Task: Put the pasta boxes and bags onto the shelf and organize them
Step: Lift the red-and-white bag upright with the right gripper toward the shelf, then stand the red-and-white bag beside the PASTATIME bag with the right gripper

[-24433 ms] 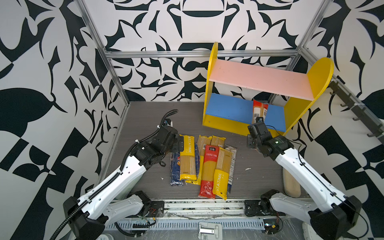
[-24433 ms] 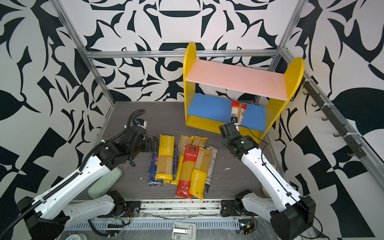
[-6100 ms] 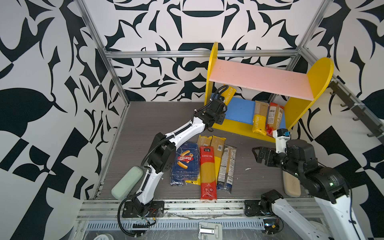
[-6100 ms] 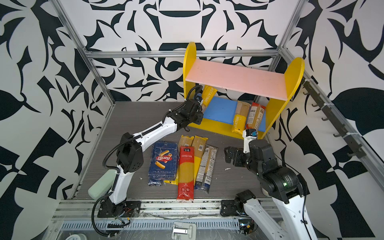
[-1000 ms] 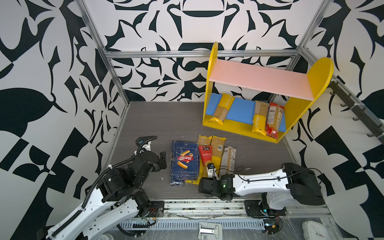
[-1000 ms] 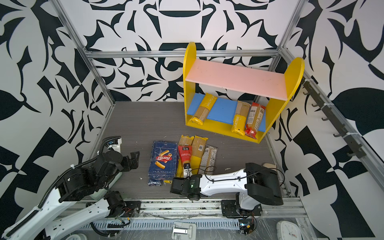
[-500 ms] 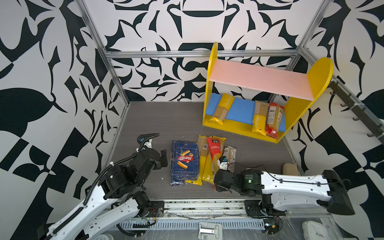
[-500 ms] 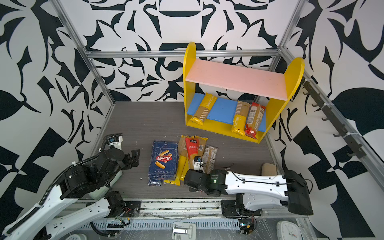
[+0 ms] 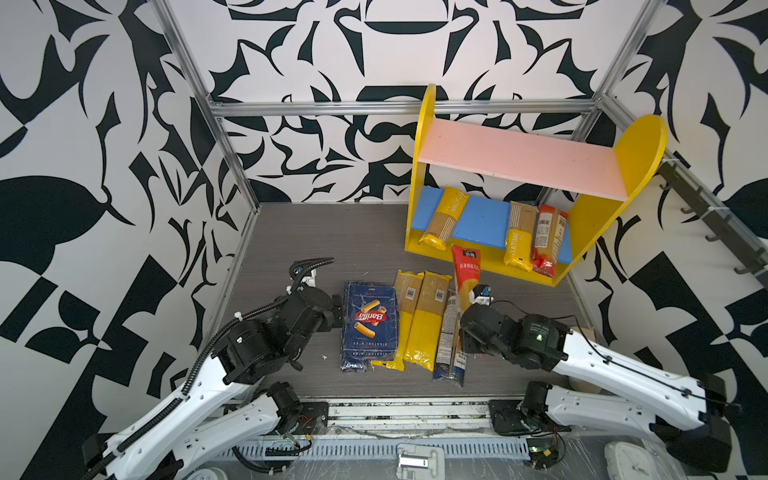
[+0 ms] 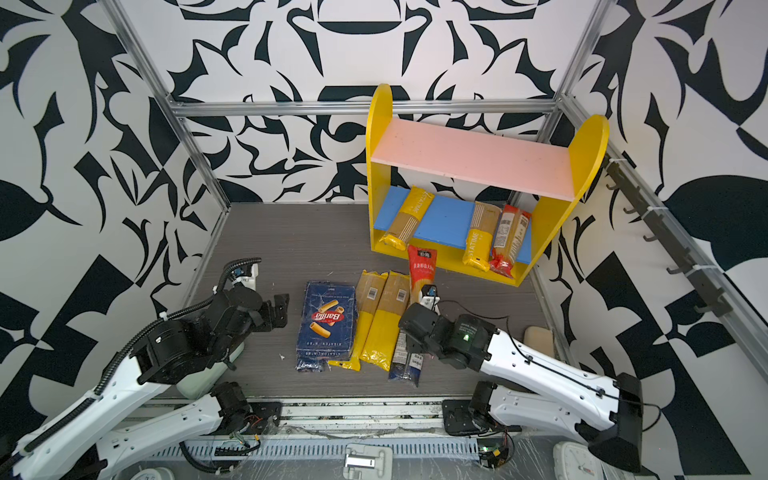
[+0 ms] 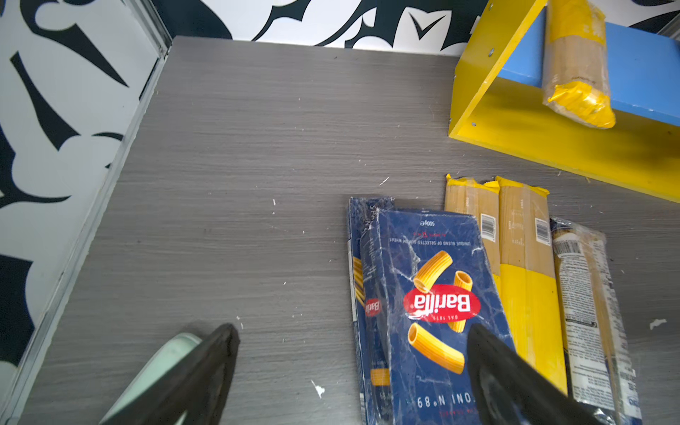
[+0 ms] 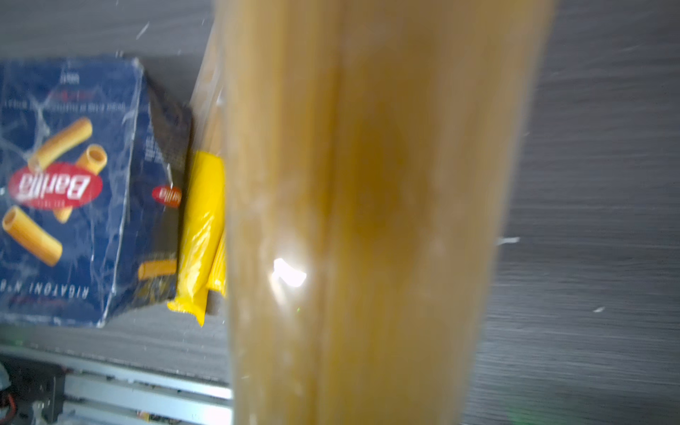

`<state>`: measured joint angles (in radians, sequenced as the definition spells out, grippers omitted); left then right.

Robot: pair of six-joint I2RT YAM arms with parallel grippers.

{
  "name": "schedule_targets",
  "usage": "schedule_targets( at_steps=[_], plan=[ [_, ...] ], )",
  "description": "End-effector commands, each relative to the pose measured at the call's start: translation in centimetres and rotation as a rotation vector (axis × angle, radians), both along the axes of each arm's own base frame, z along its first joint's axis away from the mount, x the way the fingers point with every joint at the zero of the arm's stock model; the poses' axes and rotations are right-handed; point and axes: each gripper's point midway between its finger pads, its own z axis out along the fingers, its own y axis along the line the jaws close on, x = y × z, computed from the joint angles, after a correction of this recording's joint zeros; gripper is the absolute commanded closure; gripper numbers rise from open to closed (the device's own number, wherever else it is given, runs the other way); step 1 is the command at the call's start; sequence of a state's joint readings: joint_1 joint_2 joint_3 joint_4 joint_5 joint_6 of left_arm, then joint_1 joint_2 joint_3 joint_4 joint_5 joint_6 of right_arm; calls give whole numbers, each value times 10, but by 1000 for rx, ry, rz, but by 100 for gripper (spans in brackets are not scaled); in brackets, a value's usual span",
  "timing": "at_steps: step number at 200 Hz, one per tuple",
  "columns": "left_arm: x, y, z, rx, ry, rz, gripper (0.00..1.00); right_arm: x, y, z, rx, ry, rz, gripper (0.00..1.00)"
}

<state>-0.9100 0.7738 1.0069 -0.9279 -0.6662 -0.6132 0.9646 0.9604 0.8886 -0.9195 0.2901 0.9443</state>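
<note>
Right gripper (image 9: pixel 464 311) pinched the red-ended bag (image 9: pixel 466 266), nose toward the shelf (image 9: pixel 636 149) at 1 o'clock. Yellow bags (image 9: pixel 419 324) and a dark bag (image 9: pixel 449 345) crowded its 9 o'clock; left gripper (image 10: pixel 278 311) spread wide by the rigatoni box (image 9: pixel 369 320).

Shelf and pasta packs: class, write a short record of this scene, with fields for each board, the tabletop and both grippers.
Pink upper board: bare.
Blue lower board: left yellow-ended bag, right yellow-ended bag, red-ended bag.
Tabletop: rigatoni box, yellow-ended pair, dark bag.
Right gripper: shut on lifted red bag, far end pointing at the shelf.
Left gripper: open, holding nothing, beside the rigatoni box.
</note>
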Motion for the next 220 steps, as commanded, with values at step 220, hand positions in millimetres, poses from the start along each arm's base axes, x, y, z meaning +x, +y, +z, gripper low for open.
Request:
schedule_targets(
  at_steps=[220],
  plan=[
    [25,-86,51,-39,-57,-328,1,249,-47,91,108,-209,-203,100]
  ],
)
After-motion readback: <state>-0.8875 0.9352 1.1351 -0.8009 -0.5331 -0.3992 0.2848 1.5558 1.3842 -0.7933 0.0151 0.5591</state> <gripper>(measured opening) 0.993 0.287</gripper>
